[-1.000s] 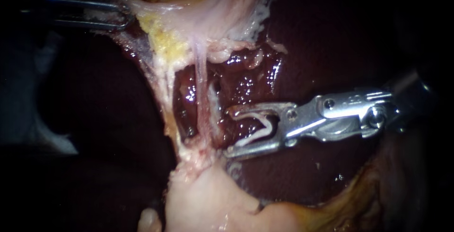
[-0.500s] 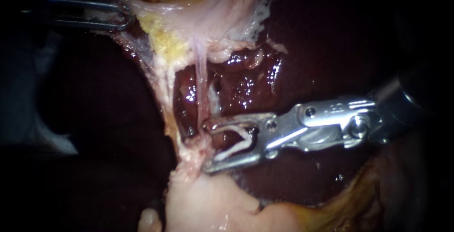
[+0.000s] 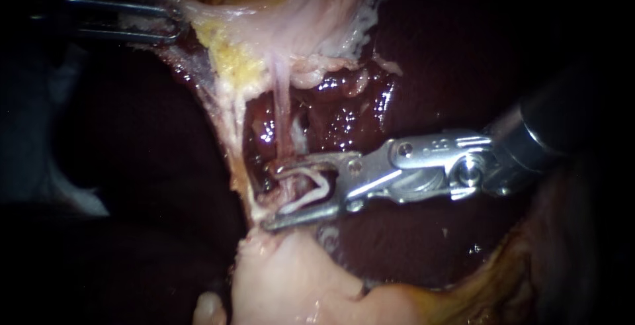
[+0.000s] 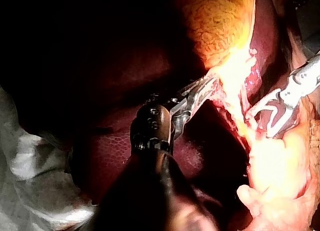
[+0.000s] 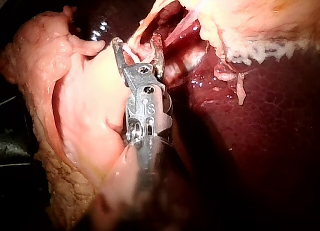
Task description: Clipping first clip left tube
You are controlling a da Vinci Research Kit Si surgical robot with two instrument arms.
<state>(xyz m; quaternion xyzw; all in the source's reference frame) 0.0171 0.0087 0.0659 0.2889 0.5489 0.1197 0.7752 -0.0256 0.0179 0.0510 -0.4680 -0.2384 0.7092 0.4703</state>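
Over the dark liver (image 3: 436, 60) filling the frame, the left instrument (image 3: 173, 24), upper left, has its hand clenched on pale tissue (image 3: 211, 12), while the right instrument (image 3: 268, 195), from the right, grasps an open white clip (image 3: 311, 197) in its hand, just short of the left tube (image 3: 281, 100) at centre.

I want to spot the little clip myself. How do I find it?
Find the dark red liver, then the shiny right instrument reaching across it. Between its jaws sits the white clip, bent like a V, with a thin pink tube running between the jaws. Unlike the ragged pale tissue nearby, it is smooth and even.
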